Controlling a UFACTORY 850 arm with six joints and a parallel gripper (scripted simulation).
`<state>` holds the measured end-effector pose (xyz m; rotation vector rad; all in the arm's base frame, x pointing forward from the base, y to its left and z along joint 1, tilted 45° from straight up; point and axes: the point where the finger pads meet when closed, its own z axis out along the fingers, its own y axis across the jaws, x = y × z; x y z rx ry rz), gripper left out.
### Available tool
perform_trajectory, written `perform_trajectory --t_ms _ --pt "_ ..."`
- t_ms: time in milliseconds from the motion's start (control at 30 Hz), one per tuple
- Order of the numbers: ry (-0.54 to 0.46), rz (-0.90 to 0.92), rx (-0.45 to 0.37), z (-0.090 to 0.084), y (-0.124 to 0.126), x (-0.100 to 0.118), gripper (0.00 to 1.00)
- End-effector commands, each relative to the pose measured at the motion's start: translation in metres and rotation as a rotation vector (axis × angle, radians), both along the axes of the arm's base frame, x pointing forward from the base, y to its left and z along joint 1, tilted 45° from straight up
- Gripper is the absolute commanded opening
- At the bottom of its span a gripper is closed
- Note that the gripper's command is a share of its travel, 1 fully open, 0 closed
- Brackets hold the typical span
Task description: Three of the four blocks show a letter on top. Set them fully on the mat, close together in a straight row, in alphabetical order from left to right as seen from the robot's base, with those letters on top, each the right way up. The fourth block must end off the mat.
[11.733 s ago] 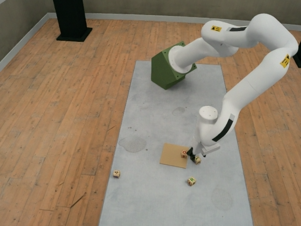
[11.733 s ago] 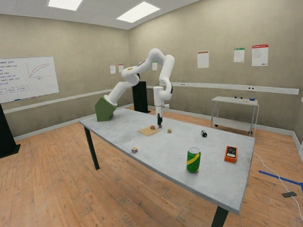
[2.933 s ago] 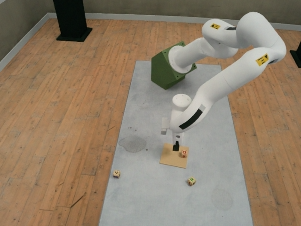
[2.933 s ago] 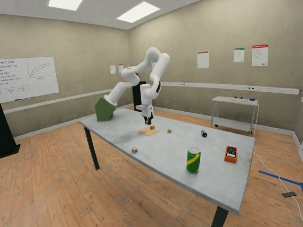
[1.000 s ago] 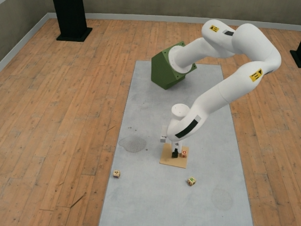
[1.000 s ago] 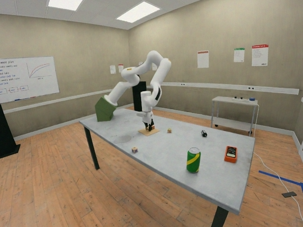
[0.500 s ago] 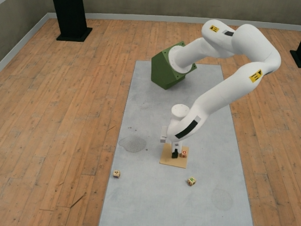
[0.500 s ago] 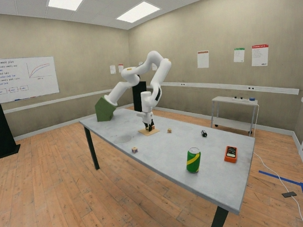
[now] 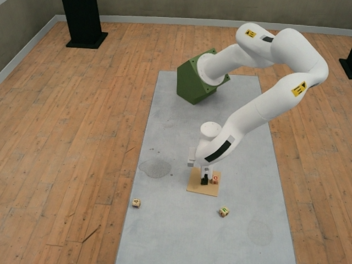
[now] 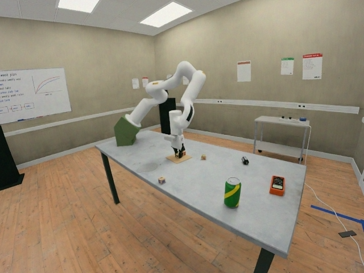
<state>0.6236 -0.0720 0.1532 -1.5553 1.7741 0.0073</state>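
A tan mat (image 9: 204, 186) lies on the grey table; it also shows in the exterior view (image 10: 178, 158). My gripper (image 9: 204, 181) points straight down onto the mat and is shut on a wooden block that the dark fingers mostly hide. A block with a red letter on top (image 9: 215, 179) stands on the mat, close to the right of the fingers. A block with a green R (image 9: 224, 211) lies off the mat toward the front right. Another block (image 9: 136, 202), its top mark unclear, lies off the mat near the table's left edge.
The green robot base (image 9: 198, 76) stands at the far end of the table. In the exterior view a green can (image 10: 232, 192), an orange device (image 10: 277, 185) and a small black object (image 10: 245, 160) stand on the table to the right of the blocks.
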Motion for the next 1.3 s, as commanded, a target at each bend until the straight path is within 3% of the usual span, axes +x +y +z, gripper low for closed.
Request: perform_trajectory --t_ms 0,833,1167,1267 --pt "-0.001 -0.001 0.000 0.0007 -0.0006 0.0004 0.28" --pt "-0.001 -0.001 0.000 0.0007 -0.0006 0.0004 0.28" --pt "-0.001 -0.001 0.000 0.0007 -0.0006 0.0004 0.44" --pt "-0.001 -0.001 0.000 0.0007 -0.0006 0.0004 0.44"
